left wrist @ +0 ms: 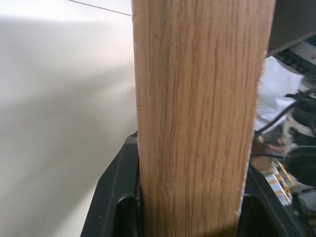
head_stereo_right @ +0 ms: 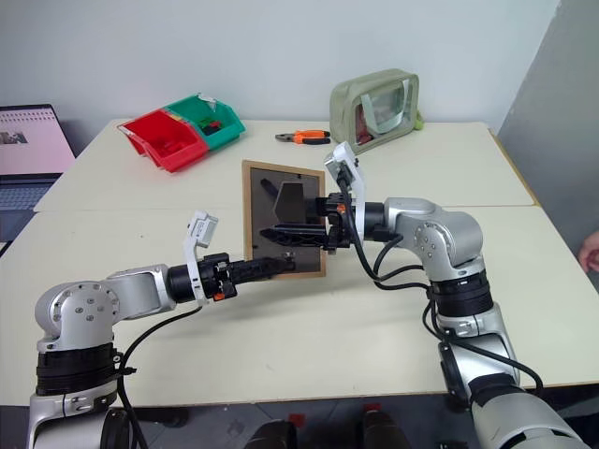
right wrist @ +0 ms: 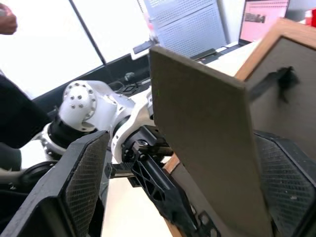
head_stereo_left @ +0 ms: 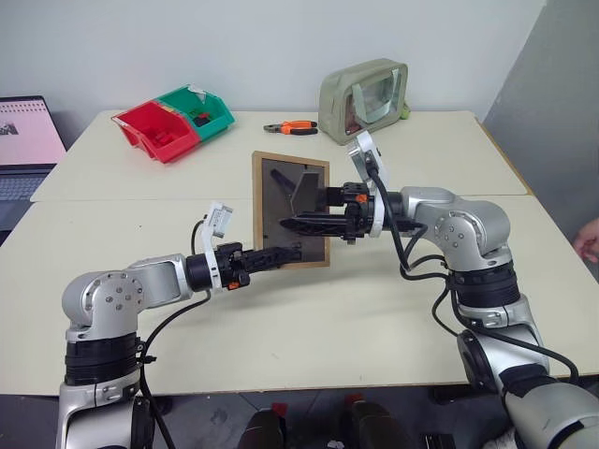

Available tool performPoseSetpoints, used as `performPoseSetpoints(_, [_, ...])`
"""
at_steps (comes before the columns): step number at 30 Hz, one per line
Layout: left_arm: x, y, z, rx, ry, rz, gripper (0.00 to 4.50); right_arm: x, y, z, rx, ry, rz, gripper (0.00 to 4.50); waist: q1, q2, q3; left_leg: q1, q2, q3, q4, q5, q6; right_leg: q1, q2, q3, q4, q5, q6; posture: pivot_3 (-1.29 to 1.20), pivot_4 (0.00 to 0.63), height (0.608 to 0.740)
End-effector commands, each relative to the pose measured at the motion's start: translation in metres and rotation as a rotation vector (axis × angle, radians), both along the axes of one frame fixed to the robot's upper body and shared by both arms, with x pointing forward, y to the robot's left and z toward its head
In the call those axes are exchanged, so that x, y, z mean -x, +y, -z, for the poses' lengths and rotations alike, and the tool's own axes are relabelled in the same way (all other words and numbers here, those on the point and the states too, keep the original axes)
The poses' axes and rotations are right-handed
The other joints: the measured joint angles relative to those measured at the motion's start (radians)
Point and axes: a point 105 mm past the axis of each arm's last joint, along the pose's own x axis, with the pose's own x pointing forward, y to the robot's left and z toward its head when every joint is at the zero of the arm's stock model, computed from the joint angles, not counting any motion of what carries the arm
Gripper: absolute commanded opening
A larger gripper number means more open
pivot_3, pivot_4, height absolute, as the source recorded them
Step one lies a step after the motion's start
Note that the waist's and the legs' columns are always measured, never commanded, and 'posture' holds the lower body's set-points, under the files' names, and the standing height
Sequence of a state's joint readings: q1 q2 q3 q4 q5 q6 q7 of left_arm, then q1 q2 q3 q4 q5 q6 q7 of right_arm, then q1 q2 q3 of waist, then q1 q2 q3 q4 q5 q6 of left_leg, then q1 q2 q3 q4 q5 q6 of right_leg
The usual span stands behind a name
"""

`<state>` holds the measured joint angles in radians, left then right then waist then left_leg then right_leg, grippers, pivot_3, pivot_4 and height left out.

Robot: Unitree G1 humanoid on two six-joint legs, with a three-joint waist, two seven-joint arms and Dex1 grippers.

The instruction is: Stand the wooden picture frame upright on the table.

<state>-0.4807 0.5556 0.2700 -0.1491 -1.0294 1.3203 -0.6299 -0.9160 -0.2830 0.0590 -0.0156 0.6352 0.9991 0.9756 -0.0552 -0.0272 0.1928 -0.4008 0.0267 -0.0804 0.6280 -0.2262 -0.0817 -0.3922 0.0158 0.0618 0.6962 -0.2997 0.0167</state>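
Above table (head_stereo_left: pixel 309 327) centre, wooden picture frame (head_stereo_left: pixel 271 182) held clear of surface, back panel toward camera. Left gripper (head_stereo_left: pixel 285 251) clamped on lower frame edge. Right gripper (head_stereo_left: pixel 298 223) spread wide, fingers straddling fold-out stand (head_stereo_right: pixel 292 201) (no grip on it seen).

Step in hand: set stand out fully before lowering; keep left clamp firm; land bottom edge and stand tip together.

Containers: red bin (head_stereo_left: pixel 154 131), green bin (head_stereo_left: pixel 201 109) hold small parts, unidentifiable; clear-fronted pouch (head_stereo_left: pixel 365 91), contents unclear.

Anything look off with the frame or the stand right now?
Nothing damaged. The wooden picture frame is held up, back panel facing us, its lower edge pinched by the left end effector. The fold-out stand sits between the open right end effector's fingers.
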Motion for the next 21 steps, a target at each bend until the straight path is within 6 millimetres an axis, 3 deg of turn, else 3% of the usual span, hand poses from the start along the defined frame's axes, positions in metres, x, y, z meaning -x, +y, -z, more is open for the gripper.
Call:
performPoseSetpoints(1, [0.003, 0.002, -0.015, 0.016, -0.062, 0.009, 1.29, 0.016, -0.002, -0.009, -0.018, -0.018, -0.070, 4.43, 0.000, 0.000, 0.000, 0.000, 0.000, 0.000, 0.000, 0.000, 0.000, 0.000, 0.000, 0.000, 0.000, 0.000, 0.000, 0.00, 0.150, 0.740])
performPoseSetpoints(16, [0.009, -0.001, -0.010, 0.021, -0.048, 0.019, 1.29, 0.005, -0.017, -0.020, -0.037, -0.030, -0.007, 4.43, -0.001, 0.000, 0.000, 0.000, 0.000, 0.000, 0.000, 0.000, 0.000, 0.000, 0.000, 0.000, 0.000, 0.000, 0.000, 0.00, 0.150, 0.740])
performPoseSetpoints(21, [0.010, -0.001, -0.008, 0.023, -0.044, 0.016, 1.29, 0.012, -0.022, -0.029, -0.052, -0.029, -0.049, 4.43, -0.001, 0.000, 0.000, 0.000, 0.000, 0.001, 0.000, 0.000, 0.000, 0.000, 0.000, 0.000, 0.000, 0.000, 0.000, 0.00, 0.150, 0.740])
